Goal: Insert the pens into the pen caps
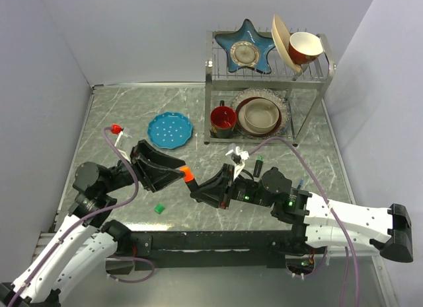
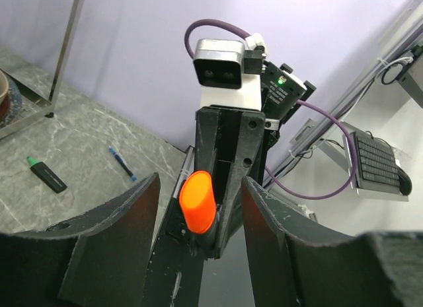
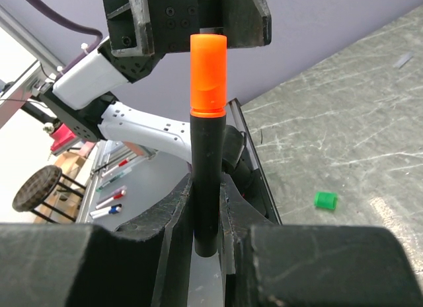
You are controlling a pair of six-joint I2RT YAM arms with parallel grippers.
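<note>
My right gripper (image 1: 200,187) is shut on a stubby black marker (image 3: 206,181) and holds it above the table. An orange cap (image 3: 208,72) sits on the marker's tip; it also shows in the top view (image 1: 187,174) and the left wrist view (image 2: 197,201). My left gripper (image 1: 177,172) is open, its jaws standing either side of the orange cap without touching it. A green cap (image 1: 159,208) lies on the table below, also in the right wrist view (image 3: 325,200). A second black marker (image 1: 259,165) with a green end and a thin blue pen (image 1: 301,185) lie at the right. A pink-red cable plug sits beside a white mount on my left wrist.
A blue plate (image 1: 170,130) lies at the back centre. A metal dish rack (image 1: 264,89) with plates, bowls and a red mug stands at the back right. Purple cables trail from both arms over the table.
</note>
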